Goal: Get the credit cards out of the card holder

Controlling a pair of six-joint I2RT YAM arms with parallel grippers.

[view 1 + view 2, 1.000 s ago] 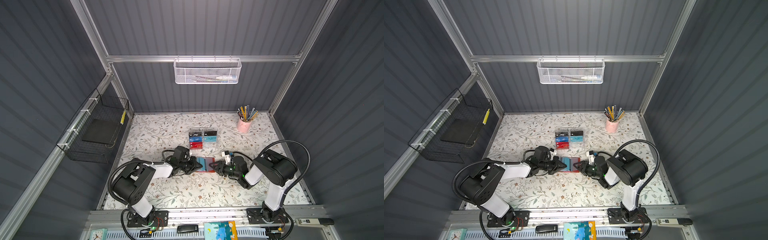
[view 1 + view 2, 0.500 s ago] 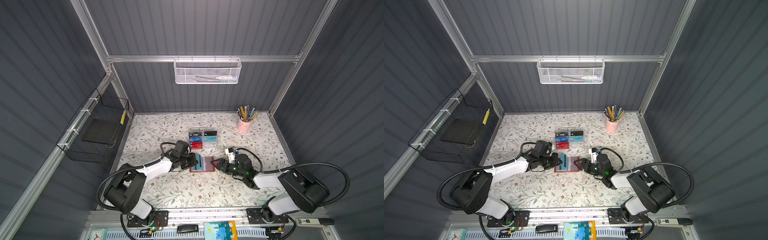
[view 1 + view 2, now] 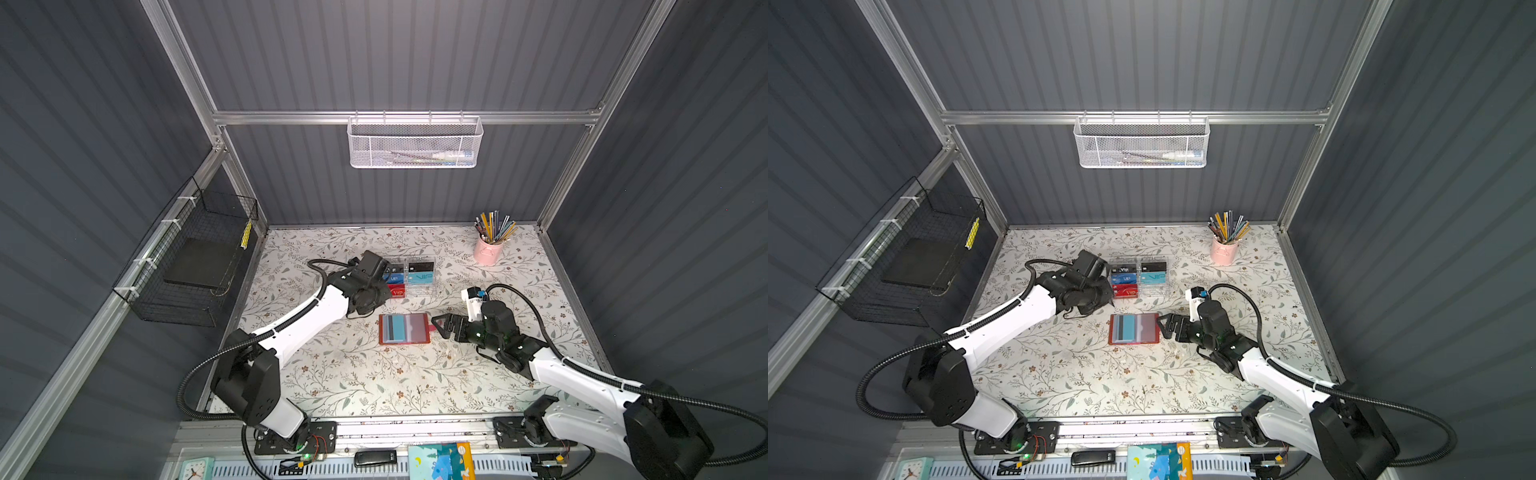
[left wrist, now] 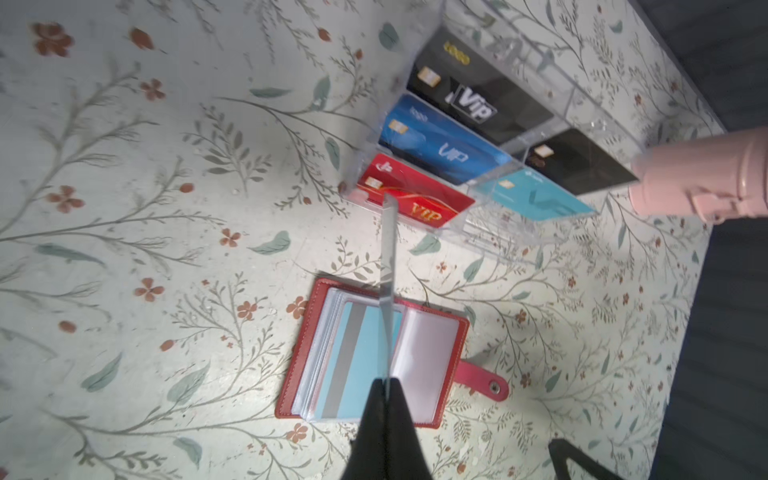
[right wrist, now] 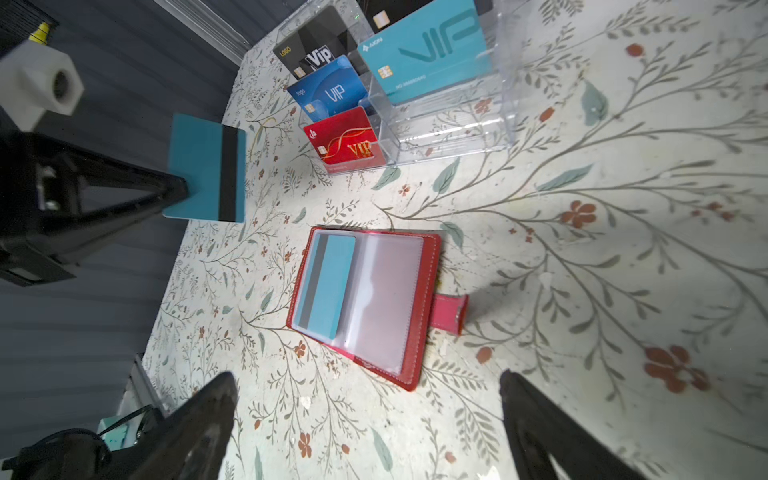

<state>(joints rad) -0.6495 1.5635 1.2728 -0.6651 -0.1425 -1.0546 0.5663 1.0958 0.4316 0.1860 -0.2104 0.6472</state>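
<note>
The left fingers (image 4: 385, 401) are pressing shut on one long edge of a teal credit card (image 5: 199, 166). The card is projecting straight out past the tips, with its dark stripe facing the right wrist camera. It is hanging clear above the surface, touching nothing else.

Below and beyond these tips the card holder (image 4: 451, 332) is lying open, red cover down. A light-blue card (image 4: 357, 353) is sitting in the clear sleeve on the half farther from the right fingers. Further past the left tips the clear acrylic rack (image 4: 498, 241) is standing with black, blue, red and teal cards in its tiers.

The right fingers (image 3: 440, 323) are standing spread wide, gripping nothing. They are pointing low at the holder's edge that carries the strap tab (image 5: 451, 311). In the right wrist view the holder is lying just ahead of the tips, apart from them.

The left arm is reaching forward from the front rail, its wrist ending just beside the rack. The right arm is stretching low and inward from its own base, wrist near the surface.

The floral surface (image 3: 353, 374) is carrying a pink cup of pencils (image 3: 487, 251) in the far corner, well beyond the right fingers. Dark ribbed walls are enclosing the cell. A white mesh basket (image 3: 415, 143) is hanging on the back rail. A black wire basket (image 3: 187, 257) is hanging on the side wall beyond the left arm.
</note>
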